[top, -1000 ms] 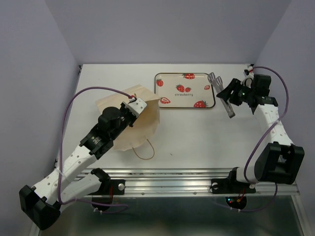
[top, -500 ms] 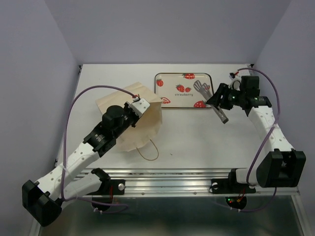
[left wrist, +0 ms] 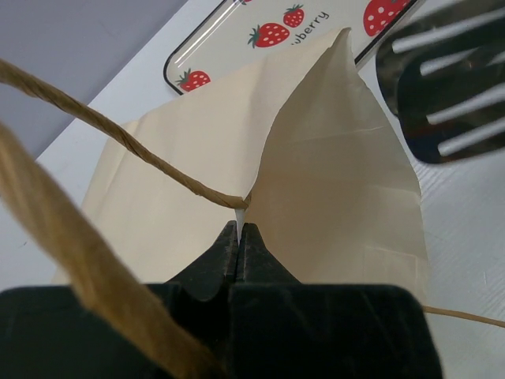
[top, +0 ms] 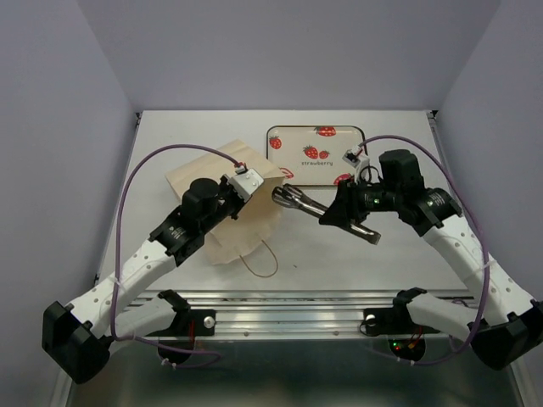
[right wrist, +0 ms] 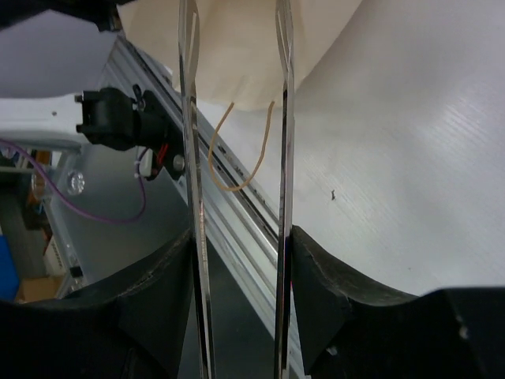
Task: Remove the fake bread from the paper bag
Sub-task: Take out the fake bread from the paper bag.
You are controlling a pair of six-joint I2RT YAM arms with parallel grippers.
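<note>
Kraft paper, thin and floppy, is what the left gripper has pinched. Its jaws are fully closed on the top lip of the paper bag, right where a string handle meets the edge. The bag's mouth gapes just ahead of the fingertips, and the rest of the bag is held open beneath and behind that gripper.

We cannot see the fake bread in any view; we judge it sits inside the bag, beyond the opening.

The right gripper is partly closed around a pair of metal tongs, pressing the two arms between its fingers. The tong tips reach out ahead of it, just short of the bag's mouth. The strawberry tray lies on the far side of this gripper.

We expect the bag to be light, and to crumple or slide rather than resist. The pinch on its lip is therefore what holds it open and in place. Toy bread is probably light, rigid and glossy, so it may slip between smooth metal tips. We would take a piece across its narrow middle, with the tips well past its centre, and squeeze gently.
</note>
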